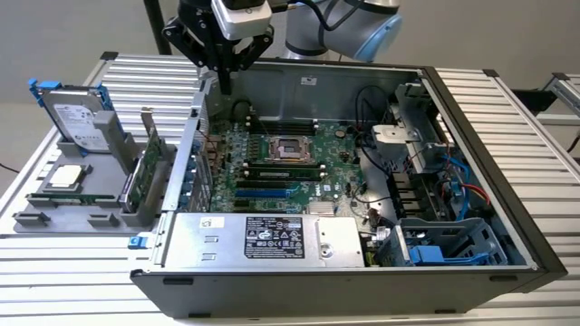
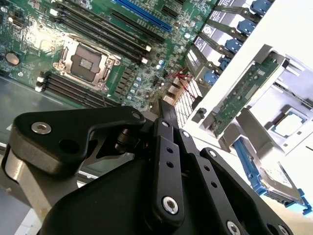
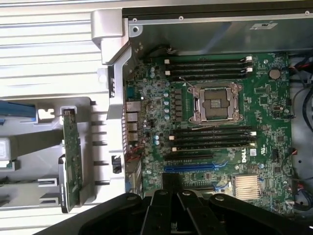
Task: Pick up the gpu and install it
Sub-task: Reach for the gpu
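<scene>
Ribbed metal bench (image 1: 54, 272): thin green gpu card (image 1: 149, 168), silver-bracketed, upright in grey rack (image 1: 54, 221). Black gripper (image 1: 224, 87) closed, empty, above case wall (image 1: 186, 156); recommend opening squarely over card's top edge.

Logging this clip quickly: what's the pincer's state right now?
Pincer: closed, holding nothing; the gpu stands apart in the gray holder.

we see printed labels on the power supply (image 1: 263, 238) and the hard drive (image 1: 80, 122), and white lettering (image 3: 240, 155) on the motherboard (image 3: 266, 132); only the motherboard's "DELL" can we read.
</scene>
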Robot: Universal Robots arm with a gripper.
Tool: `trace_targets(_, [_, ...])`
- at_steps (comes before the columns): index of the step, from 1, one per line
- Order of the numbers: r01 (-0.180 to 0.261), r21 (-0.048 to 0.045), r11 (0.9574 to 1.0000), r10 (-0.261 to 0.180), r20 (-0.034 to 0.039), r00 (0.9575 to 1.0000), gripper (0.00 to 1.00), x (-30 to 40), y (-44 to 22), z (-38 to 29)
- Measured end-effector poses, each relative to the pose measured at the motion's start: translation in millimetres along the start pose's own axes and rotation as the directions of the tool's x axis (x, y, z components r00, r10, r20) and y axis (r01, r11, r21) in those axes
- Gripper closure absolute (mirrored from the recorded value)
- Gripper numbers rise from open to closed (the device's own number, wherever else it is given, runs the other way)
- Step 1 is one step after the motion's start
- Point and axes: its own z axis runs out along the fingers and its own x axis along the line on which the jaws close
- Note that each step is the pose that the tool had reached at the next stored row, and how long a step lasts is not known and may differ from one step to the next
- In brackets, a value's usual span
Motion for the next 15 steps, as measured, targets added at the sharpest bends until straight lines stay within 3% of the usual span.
trace_targets(8, [0.0,0.0,1.0,0.0,0.0,1.0,1.0,0.7,-0.1,0.0])
trace_targets(15, [0.0,0.0,1.0,0.0,0.0,1.0,1.0,5.5,-0.4,-0.2])
